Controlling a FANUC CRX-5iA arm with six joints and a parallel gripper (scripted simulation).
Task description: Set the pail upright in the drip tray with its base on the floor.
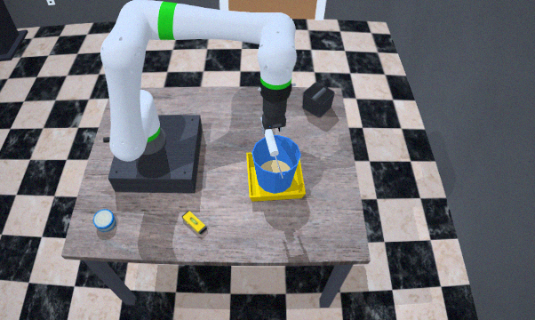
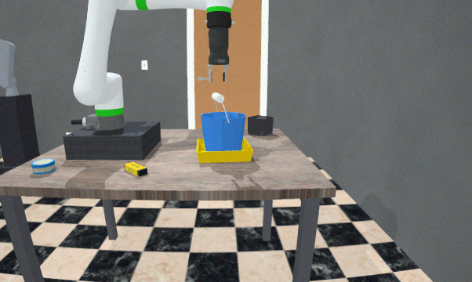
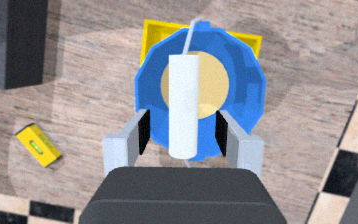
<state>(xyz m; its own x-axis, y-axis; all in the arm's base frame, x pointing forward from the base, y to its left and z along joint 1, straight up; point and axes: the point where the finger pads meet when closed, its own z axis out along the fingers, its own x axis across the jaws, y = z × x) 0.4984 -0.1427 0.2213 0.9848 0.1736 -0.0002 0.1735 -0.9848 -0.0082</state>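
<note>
The blue pail (image 1: 274, 181) (image 2: 223, 133) (image 3: 252, 95) stands upright inside the yellow drip tray (image 1: 262, 196) (image 2: 225, 157) (image 3: 152, 32). A round tan area shows at its bottom. The tray's front wall hides the lower edge of the pail in the exterior view. The white handle grip (image 1: 272, 144) (image 2: 218, 97) (image 3: 183, 100) stands raised over the pail on its wire bail, leaning to the left. My gripper (image 1: 272, 130) (image 2: 217, 79) (image 3: 182, 123) is open and empty, above the grip with a visible gap in the exterior view. It touches neither pail nor tray.
A black box (image 1: 318, 100) (image 2: 260, 126) stands at the back right. The dark robot base (image 1: 179, 156) (image 2: 103, 148) (image 3: 25, 45) is to the left. A small yellow block (image 1: 194, 222) (image 2: 135, 168) (image 3: 38, 145) and a blue-and-white round tin (image 1: 104, 220) (image 2: 43, 166) lie toward the front left.
</note>
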